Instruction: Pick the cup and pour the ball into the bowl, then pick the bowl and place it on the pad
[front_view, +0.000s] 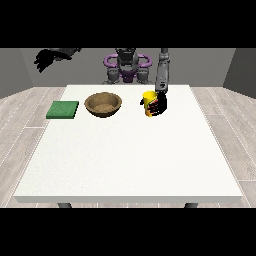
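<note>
Front view: fingers of the hand at the view's right (159, 104) curled round yellow cup (148, 97).

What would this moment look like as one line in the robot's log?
phase: grasping cup | hand at the view's right: curled around yellow cup | other hand: raised, off table | bowl: beside green pad, apart

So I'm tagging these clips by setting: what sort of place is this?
Probably a bare test room for tabletop manipulation, not a home. A large white table stands on pale plank flooring between plain grey walls, holding only a wooden bowl, a green pad and a yellow cup.
</note>
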